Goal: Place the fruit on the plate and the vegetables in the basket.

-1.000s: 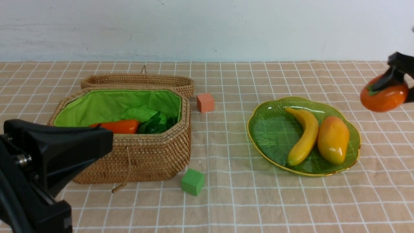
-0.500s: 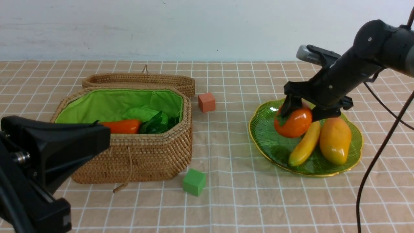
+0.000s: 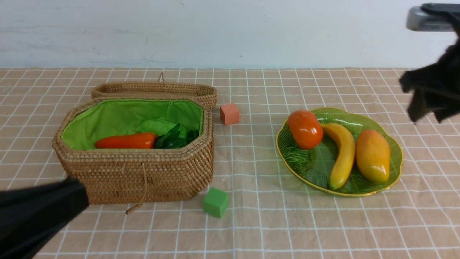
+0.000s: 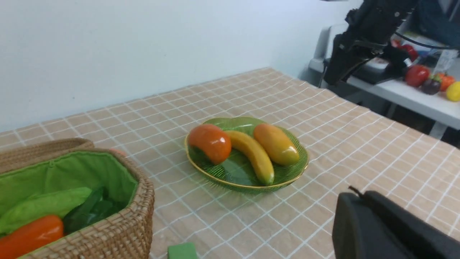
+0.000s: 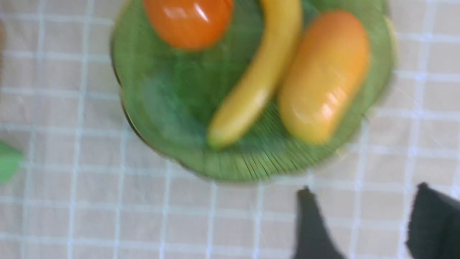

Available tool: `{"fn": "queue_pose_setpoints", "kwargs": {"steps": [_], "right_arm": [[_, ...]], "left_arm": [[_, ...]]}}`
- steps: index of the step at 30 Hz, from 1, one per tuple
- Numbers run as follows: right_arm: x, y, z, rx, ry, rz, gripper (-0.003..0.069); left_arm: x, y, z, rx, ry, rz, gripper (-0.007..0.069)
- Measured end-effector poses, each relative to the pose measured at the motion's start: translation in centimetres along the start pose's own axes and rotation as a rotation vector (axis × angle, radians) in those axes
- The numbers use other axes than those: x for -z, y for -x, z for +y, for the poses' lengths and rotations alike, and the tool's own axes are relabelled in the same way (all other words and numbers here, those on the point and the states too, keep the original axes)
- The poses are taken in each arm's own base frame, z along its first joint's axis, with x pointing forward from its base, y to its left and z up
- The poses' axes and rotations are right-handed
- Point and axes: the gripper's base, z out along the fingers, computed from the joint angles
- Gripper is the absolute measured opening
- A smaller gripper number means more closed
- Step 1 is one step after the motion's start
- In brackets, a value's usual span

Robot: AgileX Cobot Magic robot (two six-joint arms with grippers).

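Note:
The green plate [image 3: 309, 163] holds all the fruit. A persimmon [image 3: 305, 129] lies at its left, a banana [image 3: 341, 151] in the middle and a mango [image 3: 372, 155] at the right. My right gripper [image 5: 363, 194] is open and empty. It hangs blurred above and to the right of the plate [image 5: 161, 108]. The basket [image 3: 143, 176] holds a carrot [image 3: 125, 141], dark green leaves [image 3: 174, 136] and a light-green vegetable [image 3: 156, 126]. My left gripper [image 4: 354, 194] is shut and empty, raised by the basket's front left corner.
A shallow wicker lid [image 3: 154, 90] lies behind the basket. An orange cube [image 3: 229, 113] sits right of the lid. A green cube [image 3: 215, 202] sits by the basket's front right corner. A side table [image 4: 413, 97] with other toys stands beyond the cloth's right edge.
The right gripper carried the persimmon over the plate, let it go there, and pulled back up to the right. The left arm hardly moved.

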Motion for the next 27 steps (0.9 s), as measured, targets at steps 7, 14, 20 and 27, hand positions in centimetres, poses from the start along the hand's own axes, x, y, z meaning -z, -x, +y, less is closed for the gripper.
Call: {"fn": "queue_pose_setpoints", "kwargs": {"steps": [7,14,20,27], "right_arm": [[5.8,-13.4,-0.8,-0.094,-0.005,-0.167,0.0028],[7.0,-23.4,-1.6,-0.148,0.014,-0.378,0.001],[6.0,-26.4,-1.7,-0.228,0.087,-0.602,0.0022],[4.3,-28.6,-1.9,-0.297,0.162,-0.782,0.0062]], "left_arm": [[1.3,-4.8,0.0,-0.021,-0.091,-0.092,-0.0013],[1.2,-6.2,0.3,-0.035,-0.074,-0.048,-0.0013],[1.1,-7.0,0.7,-0.038,-0.036,0.016,-0.0013],[1.1,-7.6,1.1,-0.039,0.008,0.079,-0.0013]]}}
